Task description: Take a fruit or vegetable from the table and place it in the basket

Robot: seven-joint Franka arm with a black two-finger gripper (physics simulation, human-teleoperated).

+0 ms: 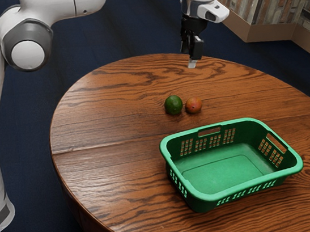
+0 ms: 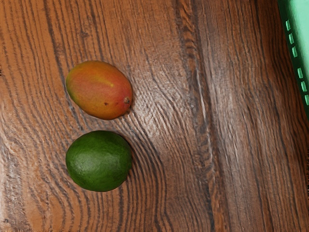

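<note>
In the exterior view, find the reddish mango on the worktop, with the green fruit, equally suitable, near at nine o'clock, not touching. Expect modest weight and firm, smooth skin, perhaps slippery, easy to bruise. Better to take the mango gently across its shorter width, at mid-height, to avoid rolling. See the basket at five o'clock, with nothing inside. At twelve o'clock, see the end effector raised; cannot tell how far open, with nothing visibly held.
</note>
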